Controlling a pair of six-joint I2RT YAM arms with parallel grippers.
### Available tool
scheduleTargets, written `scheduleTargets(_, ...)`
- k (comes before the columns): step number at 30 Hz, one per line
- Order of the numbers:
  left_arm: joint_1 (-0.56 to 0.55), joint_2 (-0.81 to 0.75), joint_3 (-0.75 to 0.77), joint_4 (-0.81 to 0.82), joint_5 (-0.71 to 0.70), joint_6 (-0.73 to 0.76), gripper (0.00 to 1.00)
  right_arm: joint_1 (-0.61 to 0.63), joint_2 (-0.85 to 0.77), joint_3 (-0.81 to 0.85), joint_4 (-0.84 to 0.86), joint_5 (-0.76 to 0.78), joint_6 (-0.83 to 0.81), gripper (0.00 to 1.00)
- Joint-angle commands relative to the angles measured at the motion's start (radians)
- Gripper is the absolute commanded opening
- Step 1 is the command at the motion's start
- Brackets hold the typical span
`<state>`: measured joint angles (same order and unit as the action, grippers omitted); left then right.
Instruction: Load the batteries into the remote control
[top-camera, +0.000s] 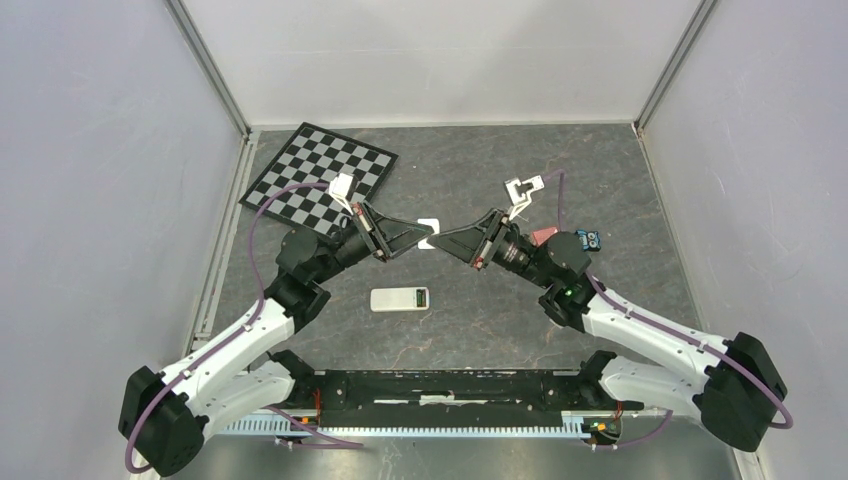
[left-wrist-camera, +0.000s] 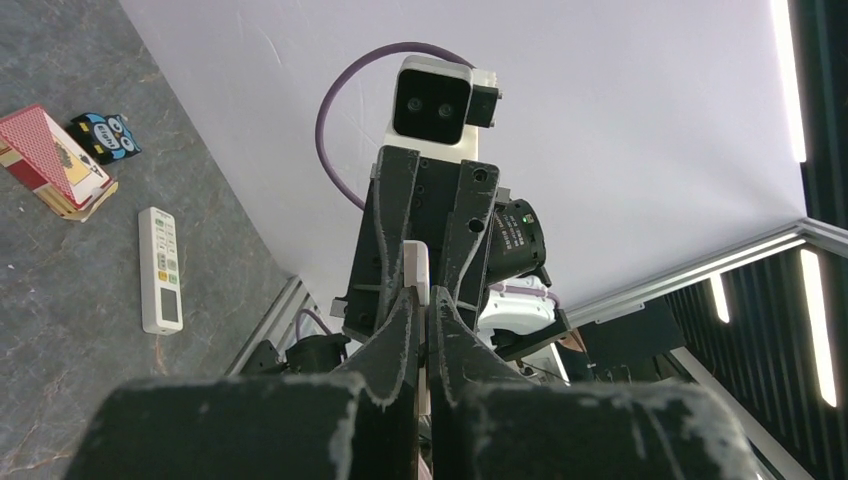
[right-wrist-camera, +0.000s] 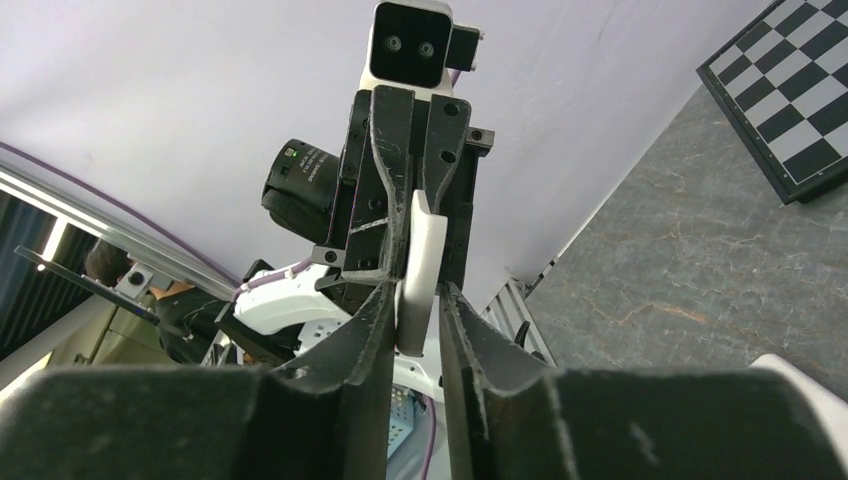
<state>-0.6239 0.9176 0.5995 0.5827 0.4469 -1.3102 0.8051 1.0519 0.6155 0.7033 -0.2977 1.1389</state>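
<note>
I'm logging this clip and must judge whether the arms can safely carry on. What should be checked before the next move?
1. Left fingers shut on the thin white piece: ok.
2. Right fingers gripping that piece: cannot tell; they straddle it.
3. Remote control lying flat on the table, apart from both arms: ok.
4. Its battery side facing up: ok; the open compartment faces up.
5. Batteries located: ok; visible in the open compartment.
6. Chessboard and card box away from the remote control: ok.
</note>
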Motion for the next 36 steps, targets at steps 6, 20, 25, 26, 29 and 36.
scheduleTargets(6, -0.002, -0.007, 0.027, 0.005, -0.005, 0.066, 0.03, 0.003, -0.012, -0.037, 0.091, -0.017, 0.028, 0.01)
scheduleTargets(20, 0.023, -0.234, -0.024, -0.657, -0.301, 0.415, 0.97, 0.006, -0.008, -0.170, 0.035, 0.034, -0.020, 0.00)
scheduleTargets(25, 0.036, -0.367, -0.110, -0.930, -0.441, 0.397, 1.00, 0.056, 0.058, -0.278, 0.058, 0.128, -0.037, 0.00)
scheduleTargets(26, 0.036, -0.388, -0.134, -0.967, -0.442, 0.383, 1.00, 0.072, 0.086, -0.291, 0.071, 0.149, -0.038, 0.00)
scheduleTargets(29, 0.042, -0.427, -0.199, -1.034, -0.477, 0.338, 1.00, 0.099, 0.189, -0.330, 0.160, 0.170, -0.022, 0.00)
scheduleTargets(36, 0.089, -0.361, -0.333, -0.978, -0.451, 0.296, 0.94, 0.120, 0.411, -0.327, 0.339, 0.160, 0.013, 0.00)
